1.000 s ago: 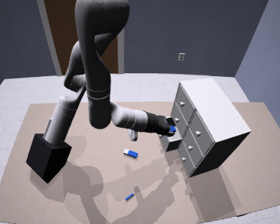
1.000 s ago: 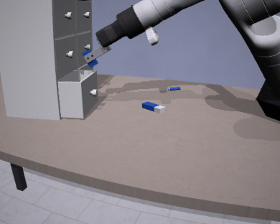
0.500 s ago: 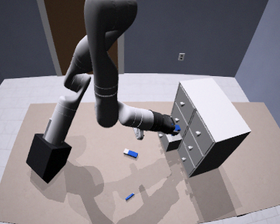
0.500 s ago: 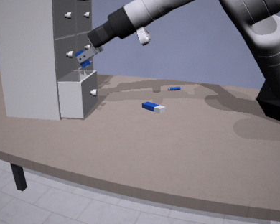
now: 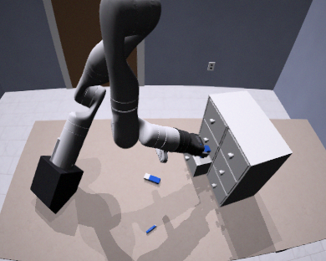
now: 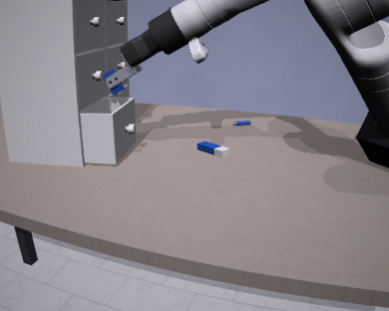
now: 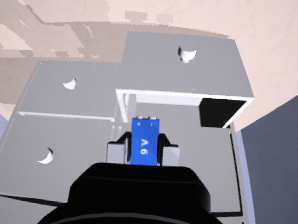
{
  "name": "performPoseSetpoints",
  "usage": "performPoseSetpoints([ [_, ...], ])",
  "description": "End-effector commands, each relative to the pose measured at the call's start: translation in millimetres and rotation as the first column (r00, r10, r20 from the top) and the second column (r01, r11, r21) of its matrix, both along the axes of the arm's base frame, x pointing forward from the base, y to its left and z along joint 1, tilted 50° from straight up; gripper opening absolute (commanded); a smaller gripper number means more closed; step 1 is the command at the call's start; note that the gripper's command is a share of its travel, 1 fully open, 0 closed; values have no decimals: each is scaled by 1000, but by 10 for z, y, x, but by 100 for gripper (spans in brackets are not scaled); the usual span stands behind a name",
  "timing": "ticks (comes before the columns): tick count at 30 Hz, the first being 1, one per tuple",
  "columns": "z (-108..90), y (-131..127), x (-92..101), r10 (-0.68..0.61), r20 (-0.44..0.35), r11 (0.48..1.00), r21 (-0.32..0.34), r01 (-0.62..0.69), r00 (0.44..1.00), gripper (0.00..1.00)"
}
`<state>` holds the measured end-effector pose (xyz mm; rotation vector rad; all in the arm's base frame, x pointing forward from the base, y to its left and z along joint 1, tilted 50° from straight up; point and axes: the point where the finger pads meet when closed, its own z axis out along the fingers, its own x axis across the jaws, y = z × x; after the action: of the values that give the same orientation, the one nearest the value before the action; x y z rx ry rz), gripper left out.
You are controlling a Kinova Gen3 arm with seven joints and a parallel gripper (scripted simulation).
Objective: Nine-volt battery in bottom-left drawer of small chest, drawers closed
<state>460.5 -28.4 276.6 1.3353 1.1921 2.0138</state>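
Observation:
The small grey chest (image 5: pixel 248 125) (image 6: pixel 37 75) (image 7: pixel 60 103) stands on the table with its bottom-row left drawer (image 5: pixel 200 165) (image 6: pixel 99 132) (image 7: pixel 160 56) pulled partly out; the other drawers are in. My gripper (image 5: pixel 204 149) (image 6: pixel 116 81) (image 7: pixel 144 142) is shut on the blue nine-volt battery (image 5: pixel 206 148) (image 6: pixel 118 90) (image 7: pixel 145 141). It holds the battery just above the open drawer, close to the chest's front. The inside of the drawer looks empty where it shows.
A blue and white block (image 5: pixel 152 178) (image 6: pixel 212 148) lies on the table left of the chest. A small blue piece (image 5: pixel 151 228) (image 6: pixel 242 123) lies nearer the table's edge. The arm's black base (image 5: pixel 56 181) stands at the far left.

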Motion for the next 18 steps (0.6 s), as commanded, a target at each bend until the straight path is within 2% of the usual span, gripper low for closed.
performPoseSetpoints([
  [1,-5,-1,18,1,-5,1000,2,-1,1000,51],
  [18,11,41,-14,6,-7,1000,4,-6,1000,51],
])
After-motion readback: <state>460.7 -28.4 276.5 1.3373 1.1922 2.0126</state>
